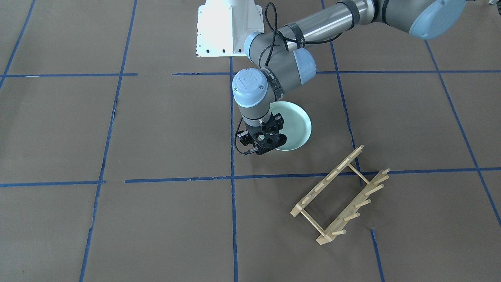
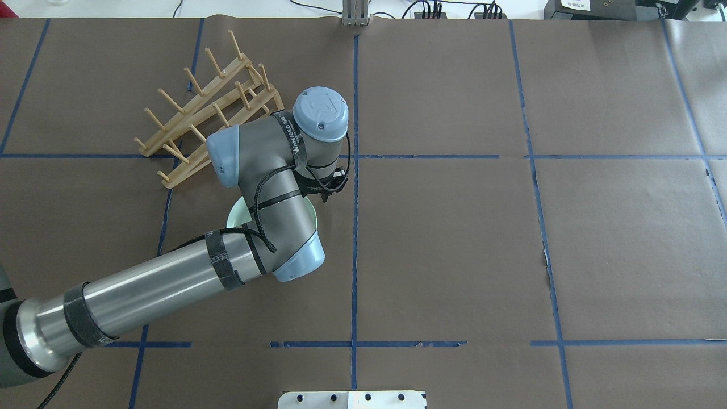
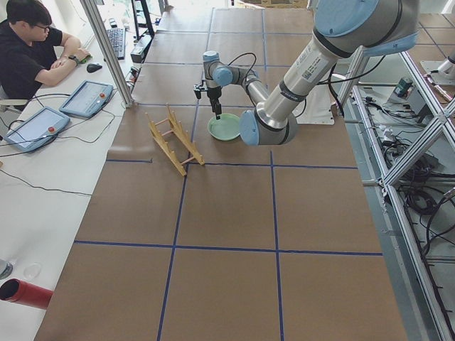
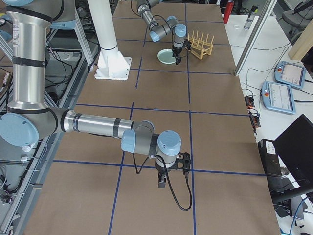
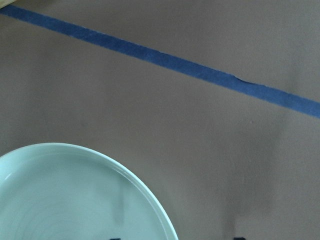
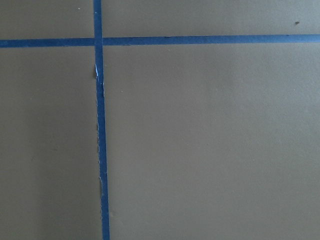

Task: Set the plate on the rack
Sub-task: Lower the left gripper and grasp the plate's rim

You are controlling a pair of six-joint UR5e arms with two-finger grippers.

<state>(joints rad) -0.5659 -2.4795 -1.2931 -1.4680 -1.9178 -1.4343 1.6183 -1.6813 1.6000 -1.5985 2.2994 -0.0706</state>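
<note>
The pale mint-green plate [image 1: 295, 123] lies flat on the brown table, near the robot's base. My left gripper [image 1: 269, 144] points down over the plate's left rim, as seen in the front view. In the left wrist view the plate [image 5: 65, 200] fills the lower left. Two dark fingertips show apart at the bottom edge, one over the plate and one outside the rim, so the left gripper [image 5: 176, 238] is open. The wooden rack [image 1: 340, 196] stands apart from the plate; it also shows in the overhead view [image 2: 210, 113]. My right gripper [image 4: 171, 174] hangs over bare table far away; I cannot tell its state.
The white robot base [image 1: 227, 27] stands at the table's robot-side edge. Blue tape lines cross the brown table cover. An operator [image 3: 32, 50] sits at a side desk with tablets, beyond the rack's end of the table.
</note>
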